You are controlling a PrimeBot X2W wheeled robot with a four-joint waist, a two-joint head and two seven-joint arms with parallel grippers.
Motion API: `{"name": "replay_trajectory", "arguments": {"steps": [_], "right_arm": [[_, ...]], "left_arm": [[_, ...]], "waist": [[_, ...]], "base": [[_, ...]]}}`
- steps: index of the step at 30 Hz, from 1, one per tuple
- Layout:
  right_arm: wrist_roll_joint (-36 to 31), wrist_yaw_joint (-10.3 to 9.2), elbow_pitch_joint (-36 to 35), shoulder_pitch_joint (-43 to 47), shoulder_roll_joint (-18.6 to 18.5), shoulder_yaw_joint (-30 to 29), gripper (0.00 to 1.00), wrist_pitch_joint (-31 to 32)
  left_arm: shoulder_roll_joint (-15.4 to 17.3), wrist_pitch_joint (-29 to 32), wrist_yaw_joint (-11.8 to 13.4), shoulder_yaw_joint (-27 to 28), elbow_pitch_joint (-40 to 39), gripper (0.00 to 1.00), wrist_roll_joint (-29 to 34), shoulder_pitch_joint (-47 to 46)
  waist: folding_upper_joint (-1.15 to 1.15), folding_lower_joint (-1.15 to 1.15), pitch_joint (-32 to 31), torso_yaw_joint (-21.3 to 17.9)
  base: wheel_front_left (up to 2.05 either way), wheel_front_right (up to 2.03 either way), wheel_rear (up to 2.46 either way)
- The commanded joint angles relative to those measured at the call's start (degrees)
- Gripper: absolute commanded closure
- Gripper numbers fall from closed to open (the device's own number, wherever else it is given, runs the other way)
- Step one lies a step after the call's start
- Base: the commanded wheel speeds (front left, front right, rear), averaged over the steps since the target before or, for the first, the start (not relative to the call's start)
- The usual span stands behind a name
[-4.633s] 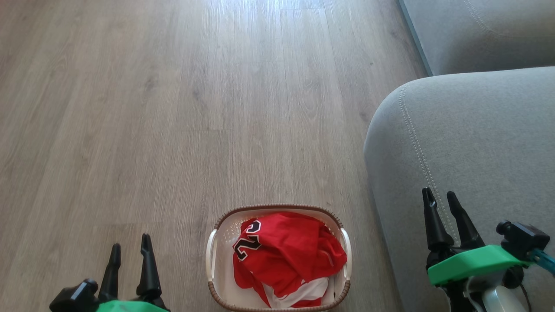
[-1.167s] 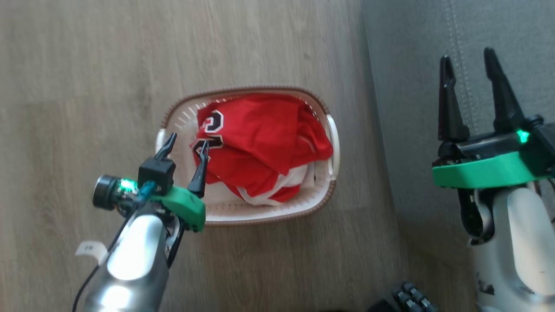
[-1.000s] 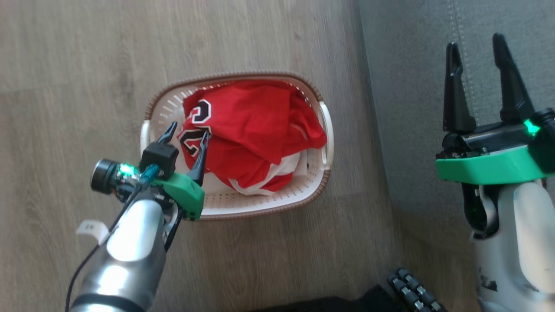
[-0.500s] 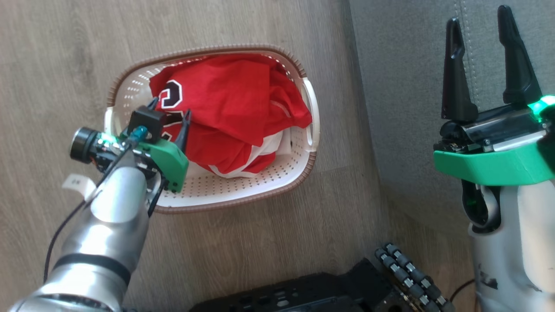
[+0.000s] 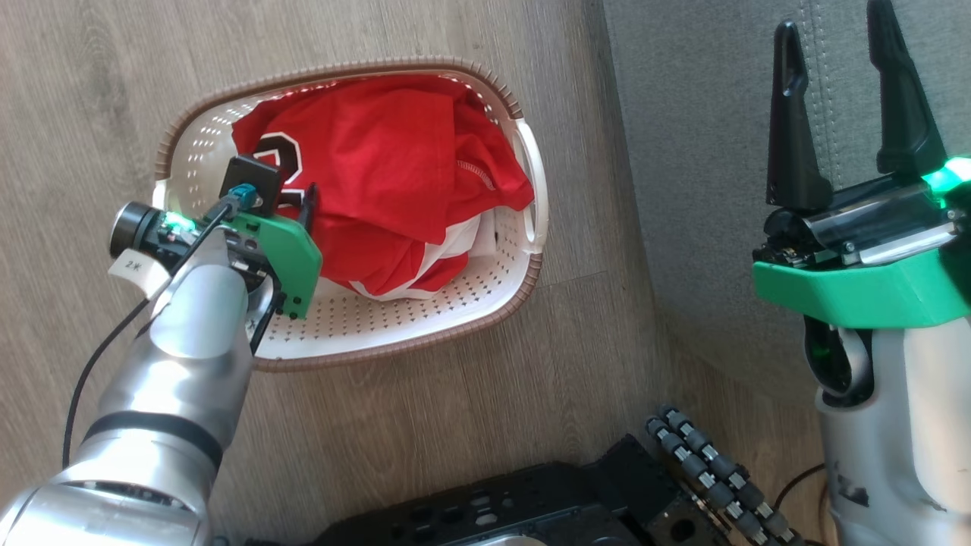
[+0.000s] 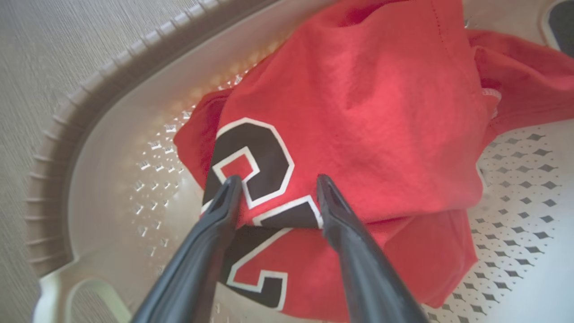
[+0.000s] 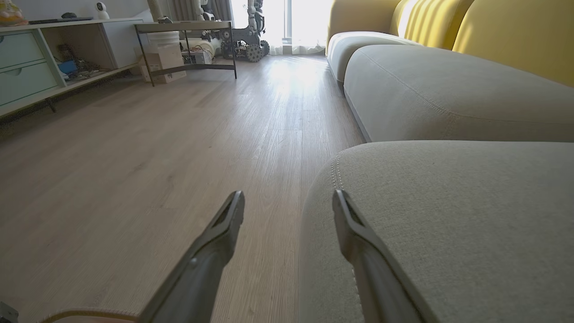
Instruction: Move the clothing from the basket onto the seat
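Plainly nearer, the left gripper (image 6: 278, 181) plants its spread fingers astride a fold of the clothing (image 5: 394, 152) at the basket's (image 5: 425, 334) left end, while the right gripper (image 5: 833, 23) hangs open at the seat's (image 5: 698, 152) edge.

Your left arm (image 5: 182, 356) reaches forward and down from the lower left of the head view, its silver forearm leading to a green wrist mount (image 5: 284, 254). Your left jaws stand parted, their two dark fingers (image 6: 210, 233) splayed with a clear gap between the tips. Your right arm (image 5: 895, 455) is held at the lower right, right jaws wide apart, long fingers pointing up that view.
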Motion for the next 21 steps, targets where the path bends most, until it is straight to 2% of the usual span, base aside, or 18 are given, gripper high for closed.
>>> {"name": "replay_trajectory", "arguments": {"steps": [1, 3, 12, 21], "right_arm": [[0.54, -0.02, -2.13, 0.56, 0.04, 1.36, 0.0, -0.36], [0.61, -0.02, -2.1, 0.49, 0.04, 1.59, 0.0, -0.36], [0.73, -0.02, -1.96, 0.54, 0.04, 1.65, 0.0, -0.36], [0.76, -0.02, -0.77, 1.27, 0.04, 1.24, 0.0, -0.36]], "left_arm": [[1.01, 0.31, -0.16, 0.41, -0.08, 0.62, -0.67, 0.67], [0.8, 1.11, -0.3, 0.0, 0.28, 1.0, -0.69, 0.74], [0.64, 2.37, -0.76, -0.98, 1.06, 1.0, -1.22, 1.38], [-0.37, -2.23, -0.61, -1.4, 0.57, 1.0, -2.73, 2.73]], "waist": [[0.0, -0.01, -0.01, -0.09], [0.0, -0.01, -0.06, -0.25], [0.0, -0.01, -0.61, -0.57], [0.0, -0.01, -3.71, 0.77]], "base": [[0.0, 0.0, 0.0], [0.0, 0.0, 0.0], [0.0, 0.0, 0.0], [0.0, 0.0, 0.0]]}}
